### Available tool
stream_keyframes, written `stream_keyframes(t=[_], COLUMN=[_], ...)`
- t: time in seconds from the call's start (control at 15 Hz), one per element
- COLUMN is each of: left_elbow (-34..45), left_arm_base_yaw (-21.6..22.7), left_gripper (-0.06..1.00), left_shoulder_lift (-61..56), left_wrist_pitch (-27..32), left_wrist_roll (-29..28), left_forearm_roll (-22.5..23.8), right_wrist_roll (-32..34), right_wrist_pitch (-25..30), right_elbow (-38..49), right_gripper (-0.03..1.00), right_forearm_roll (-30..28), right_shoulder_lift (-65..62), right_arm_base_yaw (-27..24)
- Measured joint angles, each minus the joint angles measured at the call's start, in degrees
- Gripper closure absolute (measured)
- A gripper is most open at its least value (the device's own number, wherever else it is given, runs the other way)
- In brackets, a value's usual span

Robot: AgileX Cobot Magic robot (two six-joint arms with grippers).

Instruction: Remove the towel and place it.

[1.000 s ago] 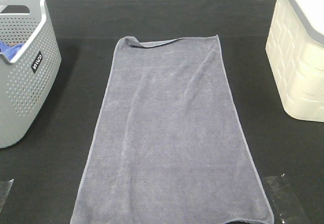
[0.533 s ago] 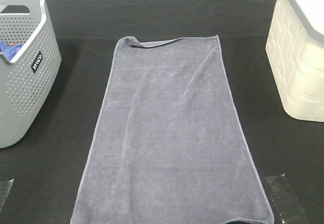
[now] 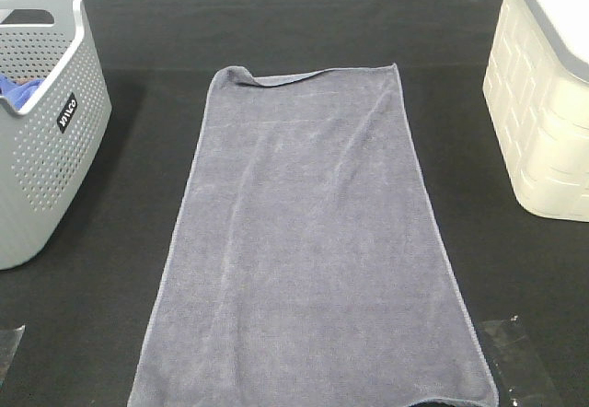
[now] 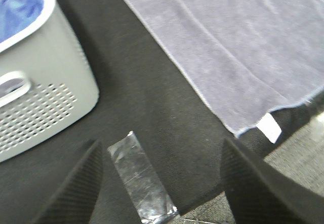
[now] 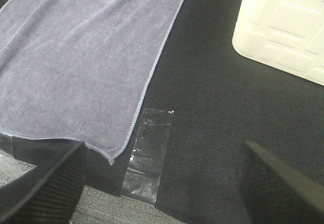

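While the towel [image 3: 313, 241] lies spread flat on the black bench [image 3: 276, 20] between the grey basket [image 3: 46, 149] and the cream bin [image 3: 543, 122], both tools hover wide open and empty: left tool [image 4: 162, 183], right tool [image 5: 162, 183]. Soft, light and limp, it will likely sag and drag; pinching the two near corners looks best.

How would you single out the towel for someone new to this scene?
On the black table, between the grey perforated basket and the cream bin, the towel lies spread flat. It is long, grey-lavender, thinly hemmed, unlike the small blue cloth inside the basket.
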Motion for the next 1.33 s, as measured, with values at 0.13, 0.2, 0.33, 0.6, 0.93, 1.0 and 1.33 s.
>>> stream_keyframes(t=[0.13,0.2,0.33,0.6,0.93,1.0,1.33], left_elbow=[0.00,0.00,0.00,0.00,0.06,0.06,0.06], left_arm_base_yaw=[5.04,8.82,12.55,14.50,14.50,14.50,14.50], left_gripper=[0.30,0.30,0.30,0.30,0.31,0.31,0.31], left_shoulder_lift=[0.00,0.00,0.00,-0.69,-8.65,-8.82,-8.88], left_wrist_pitch=[0.00,0.00,0.00,0.00,-0.06,-0.06,-0.06], left_wrist_roll=[0.00,0.00,0.00,0.00,0.00,0.00,0.00], left_forearm_roll=[0.00,0.00,0.00,0.00,0.00,0.00,0.00], right_wrist_roll=[0.00,0.00,0.00,0.00,0.00,0.00,0.00], right_wrist_pitch=[0.00,0.00,0.00,0.00,-0.29,-0.29,-0.40], right_elbow=[0.00,0.00,0.00,0.00,0.00,0.00,0.00], right_gripper=[0.20,0.20,0.20,0.20,0.20,0.20,0.20], right_forearm_roll=[0.00,0.06,0.06,0.11,0.23,0.23,0.57], right_shoulder_lift=[0.00,0.00,0.00,0.00,-3.32,-4.87,-10.08], right_arm_base_yaw=[0.00,0.00,-0.23,-6.30,-11.29,-11.29,-11.29])
